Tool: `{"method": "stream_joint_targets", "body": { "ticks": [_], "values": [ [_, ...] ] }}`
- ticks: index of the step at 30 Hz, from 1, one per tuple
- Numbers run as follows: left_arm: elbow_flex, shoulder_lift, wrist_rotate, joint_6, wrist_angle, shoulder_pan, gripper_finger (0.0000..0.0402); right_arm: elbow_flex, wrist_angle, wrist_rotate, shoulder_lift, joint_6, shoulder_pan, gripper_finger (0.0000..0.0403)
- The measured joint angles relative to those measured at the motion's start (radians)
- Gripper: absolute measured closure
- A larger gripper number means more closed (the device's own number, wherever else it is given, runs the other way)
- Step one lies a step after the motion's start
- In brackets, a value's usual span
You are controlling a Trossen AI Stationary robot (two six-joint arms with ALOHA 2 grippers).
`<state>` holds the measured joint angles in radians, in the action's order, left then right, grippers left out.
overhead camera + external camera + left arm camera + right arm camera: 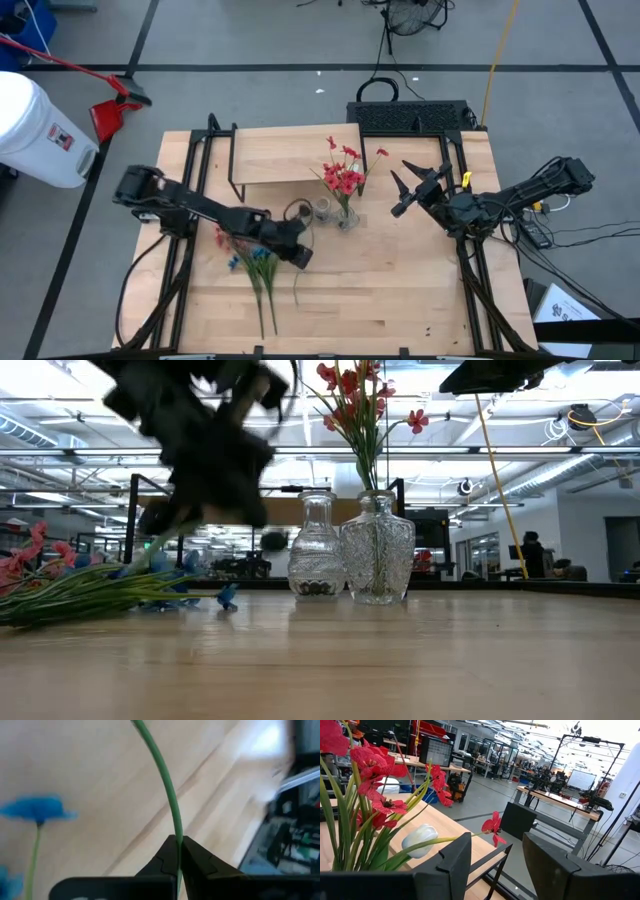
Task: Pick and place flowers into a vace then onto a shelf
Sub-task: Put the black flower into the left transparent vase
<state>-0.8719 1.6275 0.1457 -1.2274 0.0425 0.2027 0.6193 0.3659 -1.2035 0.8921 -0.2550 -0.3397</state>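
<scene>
The red bunch (344,176) with one white bud (420,840) stands with its stems in a cut-glass vase (378,560). A smaller glass vase (315,560) stands beside it. The blue bunch (257,262) and the pink-red bunch (30,555) lie flat on the table. My left gripper (298,254) hovers at the blue bunch's right side, shut on a thin green stem. My right gripper (405,188) hangs open in the air to the right of the vases. The shelf (285,155) stands behind the vases. My left gripper pinches a single green stem (177,832) between its two fingertips (167,851), which lie across the stem. The stem curves away from the fingers above the tabletop, past a blue blossom (37,809). Which bunch the stem belongs to, I cannot tell.
Black frame rails run along the table's left (190,190) and right (470,270) sides. A black stand (410,116) sits at the far edge. Bare tabletop (390,290) stretches toward the near edge. The room beyond holds desks and racks.
</scene>
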Motion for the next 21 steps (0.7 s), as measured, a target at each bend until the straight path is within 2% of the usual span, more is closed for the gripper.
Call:
{"method": "stream_joint_targets", "body": {
  "ticks": [4, 7, 10, 13, 18, 21],
  "values": [
    [0.000, -0.155, -0.184, 0.039, 0.070, 0.000, 0.0393, 0.000, 0.003, 0.000, 0.000, 0.000, 0.000, 0.0234],
    [0.000, -0.270, -0.392, 0.096, 0.122, 0.000, 0.0394, 0.000, 0.003, 0.000, 0.000, 0.000, 0.000, 0.0234],
    [-0.002, -0.369, -0.611, 0.250, 0.106, -0.010, 0.0389, 0.000, 0.003, 0.000, 0.000, 0.000, 0.000, 0.0234],
    [-0.002, -0.437, -0.762, 0.389, 0.108, -0.037, 0.0394, 0.000, 0.003, 0.000, 0.000, 0.002, 0.000, 0.0234],
    [-0.002, -0.482, -0.786, 0.552, 0.073, -0.134, 0.0388, 0.000, 0.003, 0.000, 0.000, 0.006, 0.000, 0.0234],
    [-0.002, -0.481, -0.713, 0.719, -0.048, -0.186, 0.0389, 0.000, 0.003, 0.000, 0.000, 0.007, 0.000, 0.0234]
  ]
}}
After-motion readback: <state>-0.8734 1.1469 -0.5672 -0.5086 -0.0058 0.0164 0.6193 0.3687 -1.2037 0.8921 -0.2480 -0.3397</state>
